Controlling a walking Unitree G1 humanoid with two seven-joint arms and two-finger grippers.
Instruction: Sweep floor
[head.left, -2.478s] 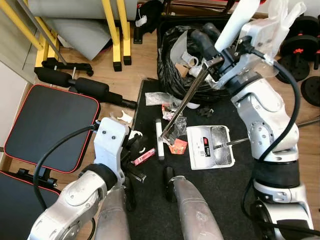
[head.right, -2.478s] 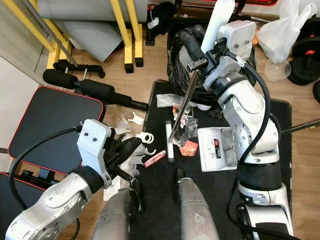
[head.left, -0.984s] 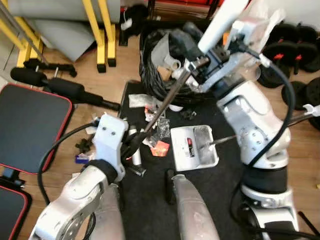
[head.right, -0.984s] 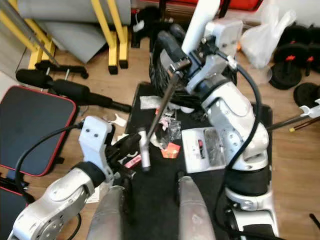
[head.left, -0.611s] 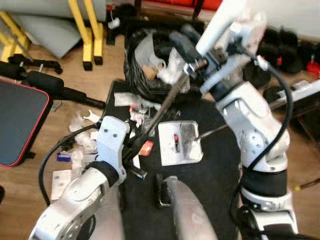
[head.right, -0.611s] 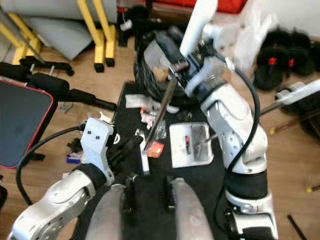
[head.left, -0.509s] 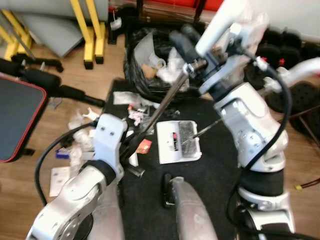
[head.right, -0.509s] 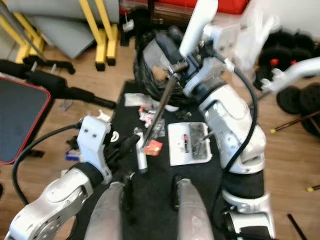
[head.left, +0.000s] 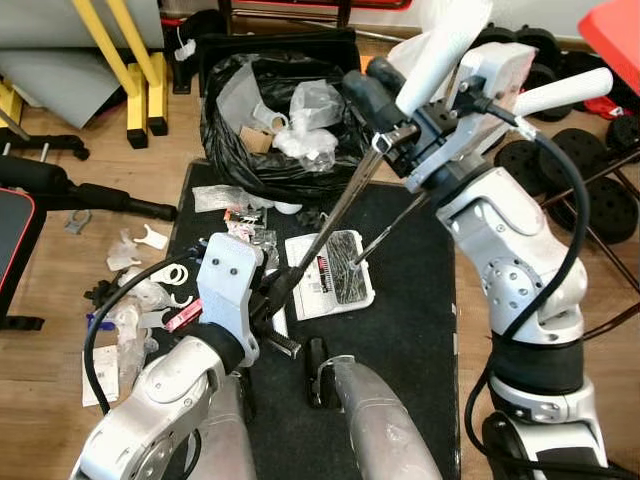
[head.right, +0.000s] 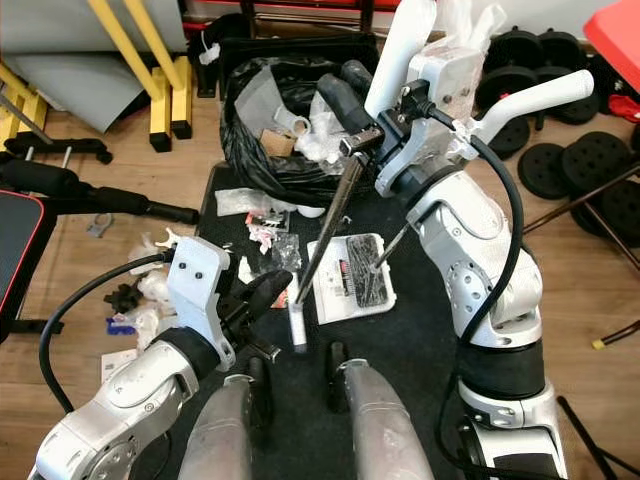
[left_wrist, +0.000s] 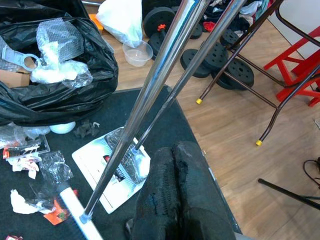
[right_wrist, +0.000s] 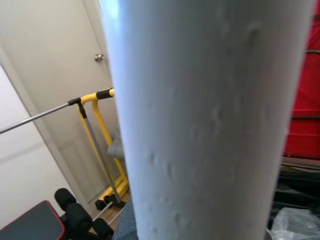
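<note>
While the right pincer (head.right: 362, 128) is clamped high on the broom's metal pole (head.left: 345, 197), the left pincer (head.right: 262, 290), its fingers pressed together, sits low beside the pole with nothing visibly in its grip. Down on the black mat (head.left: 420, 300), the white broom head (head.right: 297, 325) rests just beside the white dustpan (head.left: 325, 275). Scattered litter (head.left: 140, 290) lies on the wood floor (head.left: 60, 240), near a stuffed black rubbish bag (head.left: 275, 130).

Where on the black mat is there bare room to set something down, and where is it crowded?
Bare: the black mat between the white dustpan and its right edge, below the black rubbish bag. Crowded: the mat's left part and the wood beside it, strewn with wrappers and white scraps.
</note>
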